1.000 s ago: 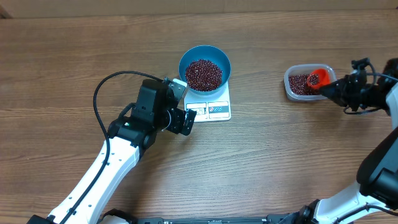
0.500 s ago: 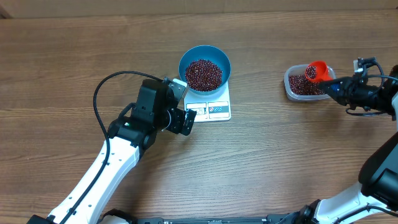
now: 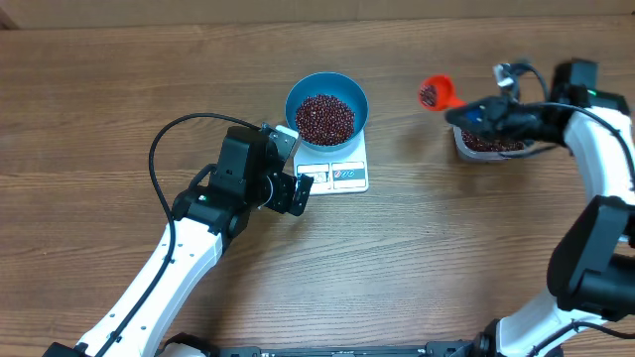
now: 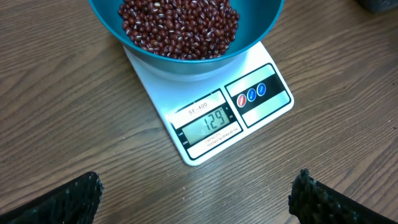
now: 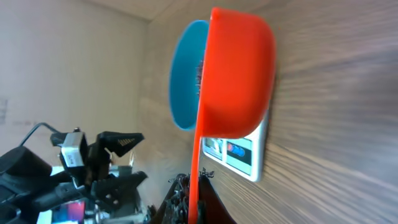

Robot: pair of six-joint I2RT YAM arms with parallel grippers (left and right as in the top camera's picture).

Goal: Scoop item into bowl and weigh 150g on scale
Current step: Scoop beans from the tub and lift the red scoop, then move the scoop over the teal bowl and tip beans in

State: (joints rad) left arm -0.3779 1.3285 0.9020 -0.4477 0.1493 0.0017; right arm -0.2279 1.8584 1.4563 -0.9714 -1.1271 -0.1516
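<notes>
The left gripper (image 3: 298, 195) waits at the near edge of the scale (image 3: 347, 176), fingers spread wide with nothing between them. In its wrist view the two dark fingertips (image 4: 81, 199) sit at the bottom corners with bare table (image 4: 186, 193) between them.

Just beyond lies the white scale (image 4: 205, 118), its display (image 4: 210, 126) facing the gripper. The digits read "129", and the strip above them says "SF-400". A line of small print under the digits is too fine to read. Beside the display are three round buttons (image 4: 252, 94), one red and two blue, whose marks cannot be made out.

On the platform behind stands the blue bowl (image 3: 290, 107), overhanging the scale and holding a good heap of beans (image 3: 325, 118).

Further off, the right gripper (image 3: 474, 111) is clamped on the handle of an orange scoop (image 3: 434, 93). The scoop hangs over the table between the bowl and a clear tub (image 3: 459, 139), nearer the tub and well apart from the bowl. Dark beans show in its cup, and more beans lie in the tub.

Most of the weighing looks done, since 129 is short of the 150 g asked for. What remains, I judge, is to add beans in small amounts and watch the display. A full scoop may overshoot.
</notes>
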